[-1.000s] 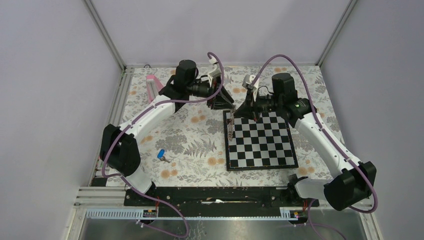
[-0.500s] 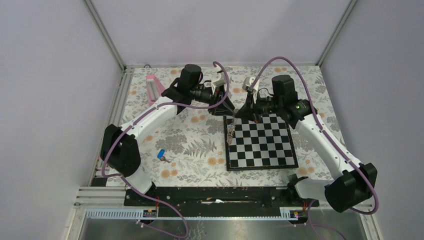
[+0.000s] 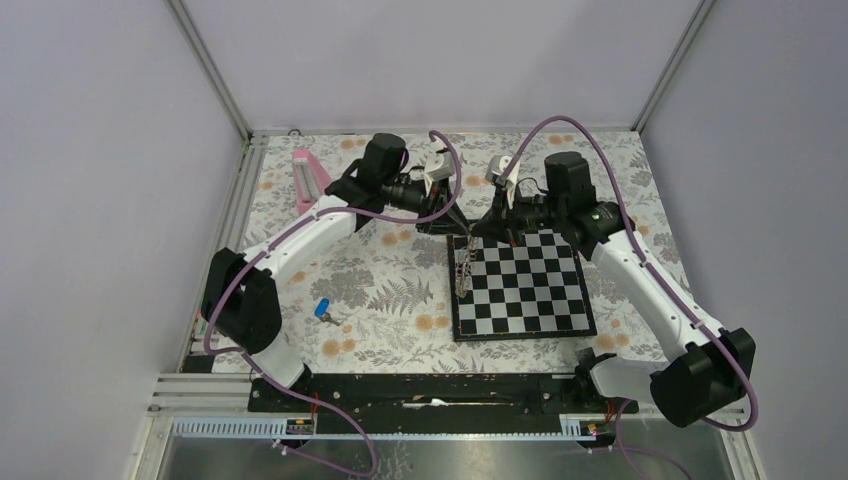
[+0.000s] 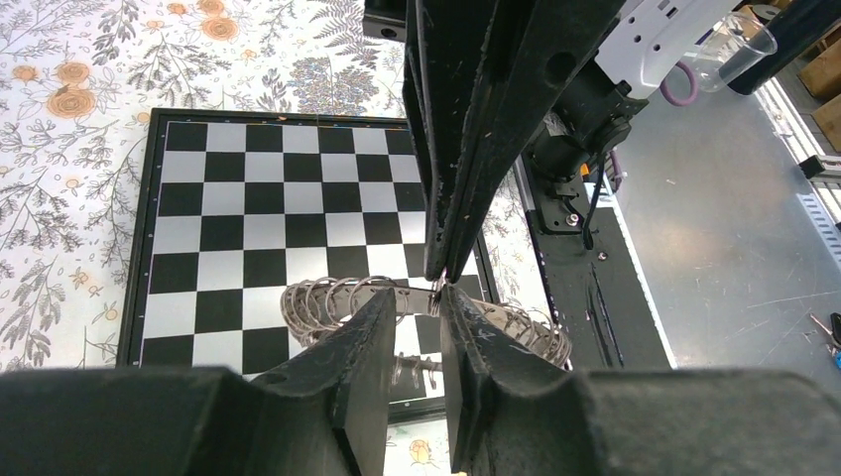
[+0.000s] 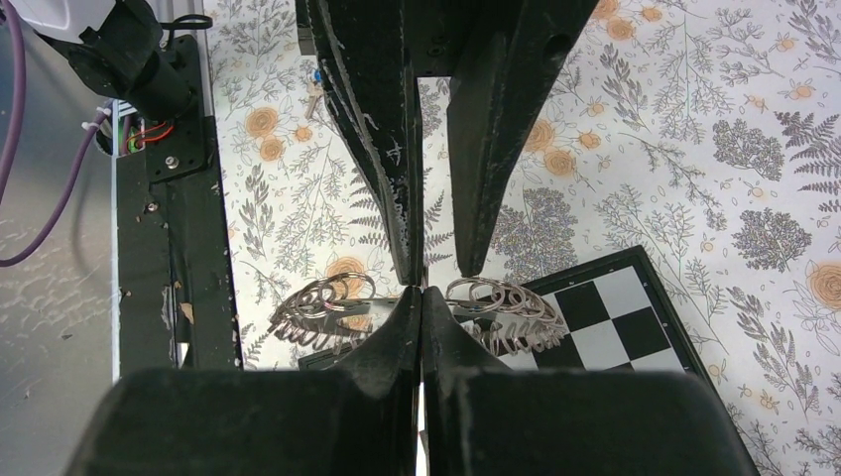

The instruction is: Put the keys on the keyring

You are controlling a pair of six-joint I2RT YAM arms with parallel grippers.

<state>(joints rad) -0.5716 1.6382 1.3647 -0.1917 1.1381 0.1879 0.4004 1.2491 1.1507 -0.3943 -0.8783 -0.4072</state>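
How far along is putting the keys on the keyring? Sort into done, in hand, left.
Done: the right end effector is shut on the keyring, holding it on edge by the chessboard. In hand: the left end effector, jaws apart, straddles the ring. Left: the blue key lies untouched on the floral mat; no key is threaded yet.

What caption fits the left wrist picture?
Left gripper and right gripper meet at the keyring by the chessboard's edge.
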